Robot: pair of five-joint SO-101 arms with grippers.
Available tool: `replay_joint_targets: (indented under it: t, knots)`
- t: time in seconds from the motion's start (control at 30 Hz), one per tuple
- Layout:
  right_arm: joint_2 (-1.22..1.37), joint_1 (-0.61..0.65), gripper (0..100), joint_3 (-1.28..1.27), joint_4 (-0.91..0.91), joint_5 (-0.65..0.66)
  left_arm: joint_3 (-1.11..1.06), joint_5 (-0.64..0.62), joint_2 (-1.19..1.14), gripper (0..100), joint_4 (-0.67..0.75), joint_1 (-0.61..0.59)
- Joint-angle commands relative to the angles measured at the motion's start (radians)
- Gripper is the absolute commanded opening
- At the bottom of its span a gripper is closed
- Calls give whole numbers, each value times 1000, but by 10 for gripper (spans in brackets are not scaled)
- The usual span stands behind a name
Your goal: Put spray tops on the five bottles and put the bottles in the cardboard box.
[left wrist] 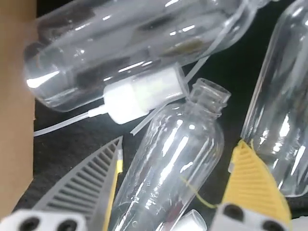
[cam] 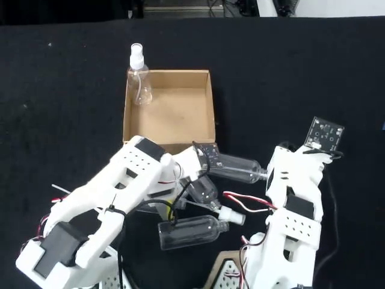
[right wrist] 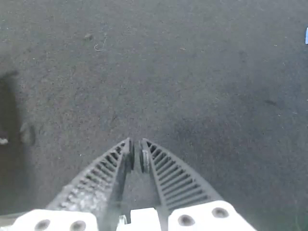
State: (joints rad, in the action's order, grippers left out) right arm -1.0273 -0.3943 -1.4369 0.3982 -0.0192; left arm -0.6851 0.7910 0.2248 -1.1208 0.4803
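Left pincer (left wrist: 180, 144) is spread open and straddling a capless bottle (left wrist: 178, 173) that's lying on the black tabletop (cam: 301, 72), one finger on each side and not really clamped on it. In the high view that's just below the middle of the frame, right under the near wall of the cardboard box (cam: 126, 114). A loose white spray top (cam: 231, 215) with its thin tube is lying right by that bottle's open neck. Two more capless bottles are on their sides close by: second bottle (cam: 237, 167) a bit right of center, third bottle (cam: 192, 233) at lower center. One capped bottle (cam: 139, 81) is standing upright in the box's upper left corner. Right pincer (right wrist: 135, 147) is pretty much clenched with nothing in it, over bare tabletop at the right of the frame.
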Motion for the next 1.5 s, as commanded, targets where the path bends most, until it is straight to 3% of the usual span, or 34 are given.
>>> replay_joint_targets:
  t: [0.0, 0.33, 0.57, 0.77, 0.97, 1.3, 1.47]
  knots:
    - [-19, -17, 11, 4, -26, 11, 54, 0, 9, 336, 11, 38]
    - [-19, -18, 11, 1, -28, 11, 41, 54, 6, 335, 3, 15]
    - [-19, -18, 11, 1, -28, 11, 7, 51, 9, 255, 11, 35]
    - [-19, -20, 11, 1, -28, 11, 10, 51, 18, 246, -2, 36]
    - [-19, -18, 11, 1, -28, 11, 105, 54, 18, 246, -161, 25]
    - [-19, -18, 11, 1, -28, 11, 325, 57, 18, 246, -407, -120]
    - [-19, -17, 11, 1, -28, 11, 334, 55, 8, 246, -387, -179]
